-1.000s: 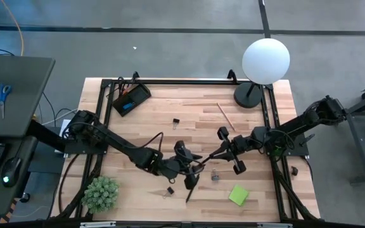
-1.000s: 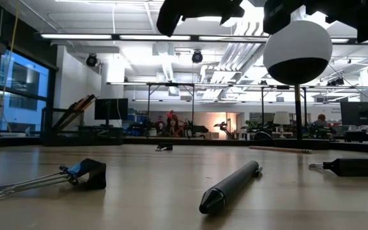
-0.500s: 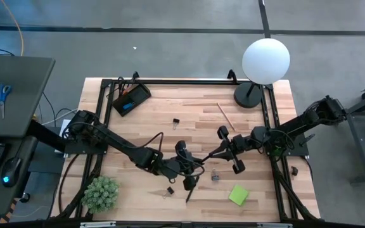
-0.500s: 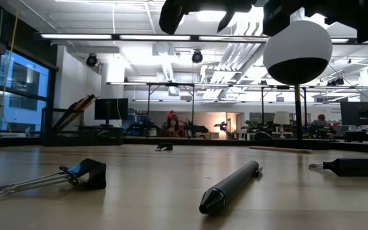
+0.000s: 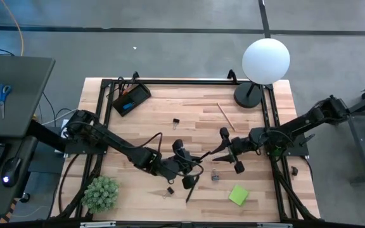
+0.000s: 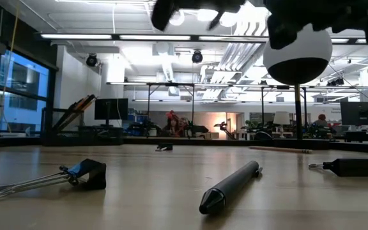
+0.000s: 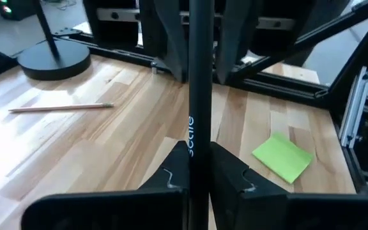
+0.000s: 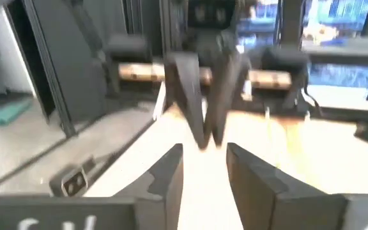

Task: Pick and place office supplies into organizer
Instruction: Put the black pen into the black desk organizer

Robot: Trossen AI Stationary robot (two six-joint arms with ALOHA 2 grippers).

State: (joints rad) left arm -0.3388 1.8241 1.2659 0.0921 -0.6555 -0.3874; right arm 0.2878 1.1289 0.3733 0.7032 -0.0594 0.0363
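A black pen (image 7: 200, 96) hangs in the air over the middle of the table, between my two grippers. My left gripper (image 5: 192, 159) is shut on it. My right gripper (image 5: 225, 149) is open. Its fingers (image 7: 171, 38) stand on either side of the pen's far end with a gap on each side. A second black pen (image 6: 232, 185) lies flat on the table near the front edge. The organizer (image 5: 130, 98), a small black tray, sits at the far left corner. My left gripper pinches the pen's shaft (image 7: 200, 137) between its two fingers. The fingers come in level from the table's left side, and the pen sticks out forward past the fingertips toward my right gripper. The pen is lifted clear of the table and lies about level.
Black binder clips (image 5: 176, 120) (image 5: 170, 190) (image 5: 215, 176) lie scattered on the wood. A green sticky pad (image 5: 238, 194) sits near the front, a pencil (image 5: 225, 117) farther back. A globe lamp (image 5: 265, 60) stands at the far right, a potted plant (image 5: 100, 193) at the near left.
My left gripper has shut on the pen that my right gripper held out. My right gripper has then opened and let go. The pen has stayed in the air between them.
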